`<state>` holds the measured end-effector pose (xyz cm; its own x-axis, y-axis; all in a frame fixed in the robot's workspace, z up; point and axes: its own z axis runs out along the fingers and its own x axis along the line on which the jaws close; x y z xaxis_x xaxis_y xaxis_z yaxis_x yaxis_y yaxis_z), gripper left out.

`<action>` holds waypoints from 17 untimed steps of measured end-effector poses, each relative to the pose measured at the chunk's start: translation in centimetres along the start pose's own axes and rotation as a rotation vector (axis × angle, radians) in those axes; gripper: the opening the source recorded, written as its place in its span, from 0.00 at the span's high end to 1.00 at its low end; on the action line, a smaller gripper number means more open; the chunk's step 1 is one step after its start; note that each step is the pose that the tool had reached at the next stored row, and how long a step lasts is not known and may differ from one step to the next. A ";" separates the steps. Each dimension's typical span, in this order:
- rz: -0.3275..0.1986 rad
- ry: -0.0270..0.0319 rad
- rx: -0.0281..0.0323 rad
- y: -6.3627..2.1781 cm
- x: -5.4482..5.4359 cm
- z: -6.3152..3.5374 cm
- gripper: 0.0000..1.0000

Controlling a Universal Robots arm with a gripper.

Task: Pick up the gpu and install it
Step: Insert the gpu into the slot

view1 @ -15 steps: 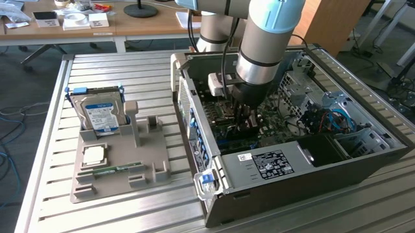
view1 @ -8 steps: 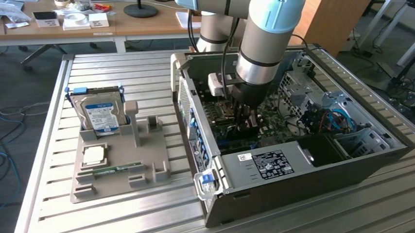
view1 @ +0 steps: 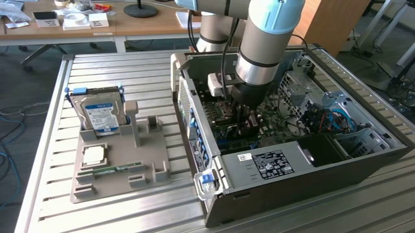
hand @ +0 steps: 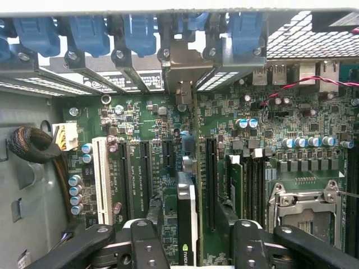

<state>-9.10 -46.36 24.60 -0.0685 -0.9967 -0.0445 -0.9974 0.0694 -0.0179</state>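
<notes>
**The card stands in the computer**

A big robot arm [view1: 259,43] reaches down into an open computer case [view1: 292,165]. The case lies on a worktop [view1: 116,68] made of long silver metal strips.

Seen from the wrist, the claw [hand: 190,246] hangs over the green board [hand: 269,151] inside the case. Its two black fingers [hand: 148,244] are apart, one on each side of the gpu [hand: 186,196]. The gpu stands on its thin edge in a slot of the green board, between the fingers. I cannot tell if the fingers touch it.

On the exterior view's left, a grey holder [view1: 116,165] sits on the worktop. A silver hard drive [view1: 100,114] with a blue and white label stands up in it. A slim green stick [view1: 116,169] lies nearer the front.

Far behind is a wooden desk [view1: 129,26] with small boxes on it. The floor [view1: 26,87] is grey.
</notes>
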 end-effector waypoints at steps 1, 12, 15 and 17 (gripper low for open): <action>0.000 -0.0001 0.0000 0.00 0.0 0.00 0.49; 0.000 0.0000 0.0000 -0.03 -0.1 -1.83 0.49; 0.000 0.0000 0.0001 -0.05 -0.1 -2.87 0.49; 0.000 0.0000 0.0000 -0.06 -0.2 -3.53 0.49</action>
<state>-9.10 -46.36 28.13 -0.0685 -0.9967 -0.0445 -0.9974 0.0694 -0.0179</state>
